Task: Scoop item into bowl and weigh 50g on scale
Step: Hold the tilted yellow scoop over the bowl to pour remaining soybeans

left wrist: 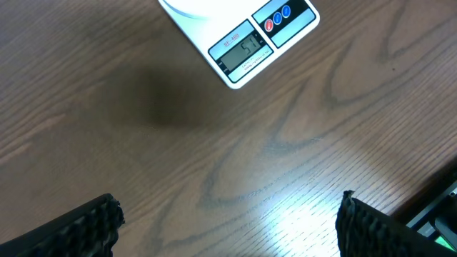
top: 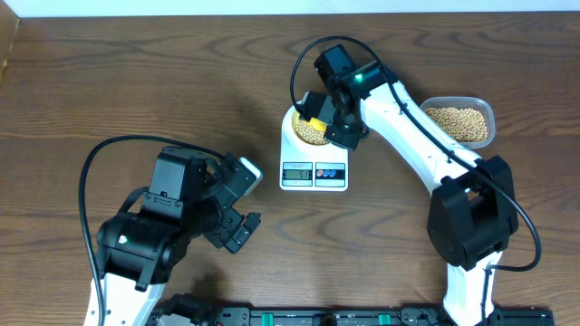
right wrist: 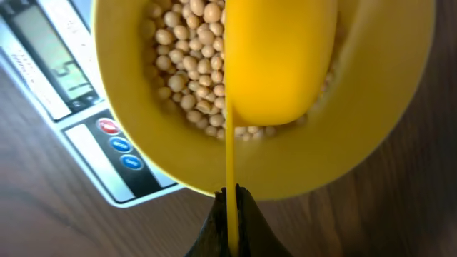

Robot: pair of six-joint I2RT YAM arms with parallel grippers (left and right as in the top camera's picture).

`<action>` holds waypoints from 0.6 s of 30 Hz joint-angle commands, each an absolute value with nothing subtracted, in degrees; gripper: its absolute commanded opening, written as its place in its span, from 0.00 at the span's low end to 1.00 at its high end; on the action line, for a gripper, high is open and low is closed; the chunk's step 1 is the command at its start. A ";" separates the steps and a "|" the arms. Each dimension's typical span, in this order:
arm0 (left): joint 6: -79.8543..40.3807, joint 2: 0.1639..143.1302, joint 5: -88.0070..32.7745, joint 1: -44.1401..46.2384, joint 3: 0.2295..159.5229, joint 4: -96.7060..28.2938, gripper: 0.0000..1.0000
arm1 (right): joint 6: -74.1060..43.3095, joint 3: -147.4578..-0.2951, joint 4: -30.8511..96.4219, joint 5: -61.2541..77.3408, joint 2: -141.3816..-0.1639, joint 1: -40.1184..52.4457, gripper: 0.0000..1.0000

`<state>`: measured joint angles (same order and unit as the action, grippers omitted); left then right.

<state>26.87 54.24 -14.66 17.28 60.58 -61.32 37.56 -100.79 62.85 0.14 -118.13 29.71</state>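
1. Soybeans (right wrist: 178,64), small and tan, fill the pale yellow round bowl (right wrist: 121,121) on the flat white kitchen scale (top: 314,186).
2. Right fingers (right wrist: 250,239) pinch the handle of the yellow plastic scoop (right wrist: 278,64), which points straight ahead, cup over the beans.
3. Left fingers (left wrist: 78,228) gape empty, near-left of the scale.
4. Only the overhead view shows the display (left wrist: 243,46) squarely.

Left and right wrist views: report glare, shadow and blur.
Left wrist: white glare low on the brown wooden table, soft dark shadow left of centre. Right wrist: small tan beans sharp beside the yellow plastic scoop; display of the white flat kitchen scale blurred.
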 commanded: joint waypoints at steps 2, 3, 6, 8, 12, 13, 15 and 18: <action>27.18 54.24 -14.28 16.95 62.39 -61.45 0.98 | 38.26 -100.51 63.66 5.93 -118.52 29.65 0.01; 27.20 54.24 -14.28 16.95 62.39 -61.45 0.98 | 38.24 -100.51 64.12 7.57 -118.52 29.28 0.01; 27.20 54.24 -14.28 16.95 62.39 -61.45 0.98 | 38.20 -100.51 64.77 9.32 -118.52 28.51 0.01; 27.20 54.24 -14.28 16.95 62.39 -61.45 0.98 | 37.93 -100.51 65.36 10.41 -118.52 27.62 0.01; 27.20 54.24 -14.28 16.95 62.39 -61.45 0.98 | 37.76 -100.95 66.70 15.35 -118.52 25.98 0.01; 27.20 54.24 -14.28 16.95 62.39 -61.45 0.98 | 37.78 -101.01 66.96 16.75 -118.52 25.52 0.01; 27.18 54.24 -14.28 16.95 62.37 -61.45 0.98 | 37.78 -101.41 67.99 20.03 -118.52 24.16 0.01; 27.20 54.24 -14.28 16.95 62.39 -61.45 0.98 | 37.76 -102.00 69.01 23.86 -118.52 22.24 0.01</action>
<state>26.87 54.22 -14.66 17.28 60.58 -61.32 37.56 -100.77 68.27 17.26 -118.13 23.90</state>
